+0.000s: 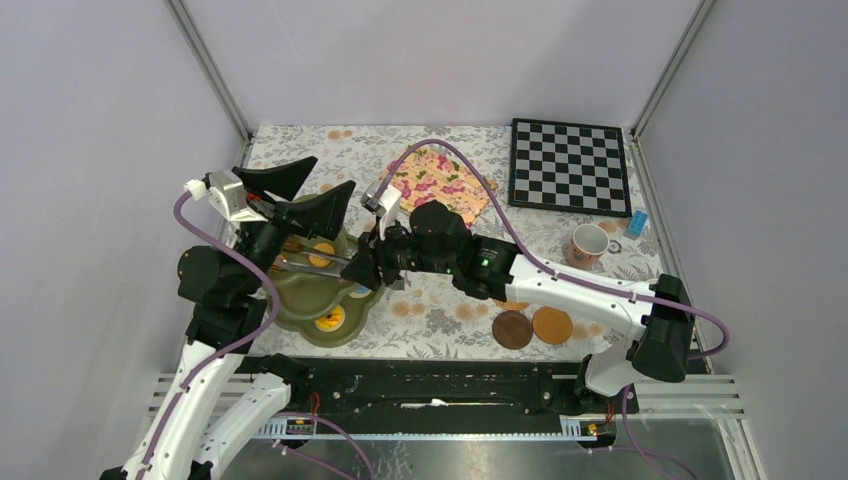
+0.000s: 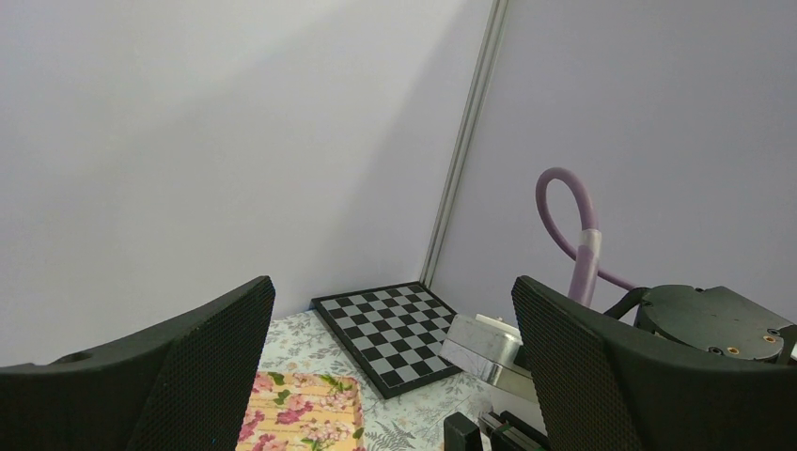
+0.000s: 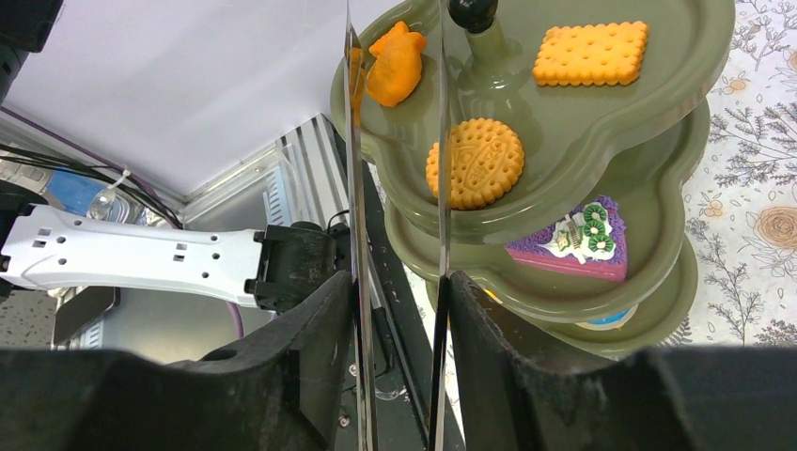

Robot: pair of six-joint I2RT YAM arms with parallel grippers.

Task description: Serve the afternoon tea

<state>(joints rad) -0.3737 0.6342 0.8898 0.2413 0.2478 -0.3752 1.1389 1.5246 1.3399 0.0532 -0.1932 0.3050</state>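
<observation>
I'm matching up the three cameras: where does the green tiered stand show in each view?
Top external: the stand is left of centre.
Left wrist: not in it.
Right wrist: the stand fills the upper right.
Shared landmark: the metal tongs, over its top tier in both those views.

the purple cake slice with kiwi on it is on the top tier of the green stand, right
Not quite. The purple cake slice sits on the middle tier of the green stand, one level below the top. The top tier holds the round biscuit and two other pieces instead. The right wrist view shows this.
</observation>
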